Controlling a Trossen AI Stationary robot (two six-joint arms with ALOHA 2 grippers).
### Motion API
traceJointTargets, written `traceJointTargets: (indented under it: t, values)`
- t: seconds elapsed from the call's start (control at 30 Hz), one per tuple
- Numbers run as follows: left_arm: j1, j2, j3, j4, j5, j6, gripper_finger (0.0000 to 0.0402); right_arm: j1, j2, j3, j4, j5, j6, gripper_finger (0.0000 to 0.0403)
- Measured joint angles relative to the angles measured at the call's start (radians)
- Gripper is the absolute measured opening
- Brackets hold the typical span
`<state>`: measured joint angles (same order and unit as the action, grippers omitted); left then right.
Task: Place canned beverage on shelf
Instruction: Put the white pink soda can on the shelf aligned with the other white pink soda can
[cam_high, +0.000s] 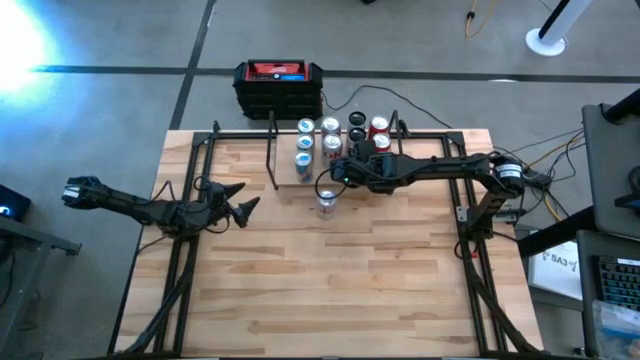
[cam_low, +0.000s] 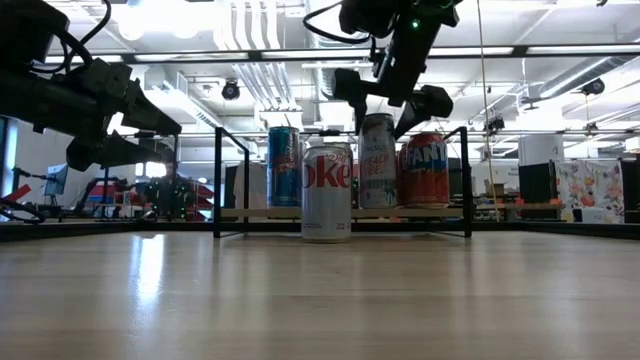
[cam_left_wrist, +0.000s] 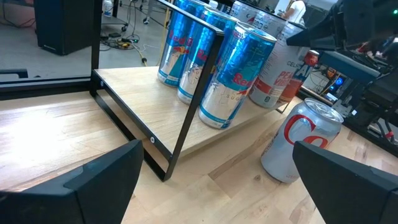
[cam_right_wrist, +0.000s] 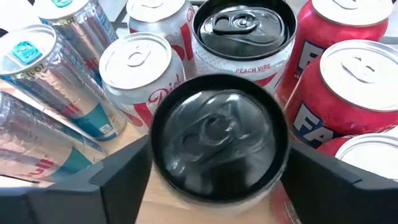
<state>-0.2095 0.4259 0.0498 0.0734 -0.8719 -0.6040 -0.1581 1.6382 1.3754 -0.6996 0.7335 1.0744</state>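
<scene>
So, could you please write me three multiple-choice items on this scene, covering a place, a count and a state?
1. Where does the Diet Coke can stand?
A. on the shelf
B. on the table, in front of the shelf
C. on the black box

2. How many blue cans are on the shelf?
A. one
B. three
C. five

3. What state is the left pincer in?
A. open, holding nothing
B. shut on a can
C. shut on a shelf post

Answers:
1 B, since the high view shows it alone on the bare wood on the near side of the rack.
2 B, since three blue tops line the shelf's left end.
3 A, since its fingers are spread wide with nothing between them.
</scene>
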Motion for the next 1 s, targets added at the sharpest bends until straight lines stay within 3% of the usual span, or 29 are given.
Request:
traceJointTargets:
  t: [0.27,0.63,1.0]
  values:
    - [0.000,0.000,0.000,0.000,0.000,0.000,0.0398,-0.002,0.000,0.000,0.000,-0.001,0.000,0.0375]
    - [0.000,0.000,0.000,0.000,0.000,0.000,0.0398,-0.002,-0.001,0.005,-0.009,-0.026,0.019,0.0380]
    - [0.000,0.000,0.000,0.000,0.000,0.000,0.0398,-0.002,-0.002,0.005,-0.054,-0.027,0.199,0.0380]
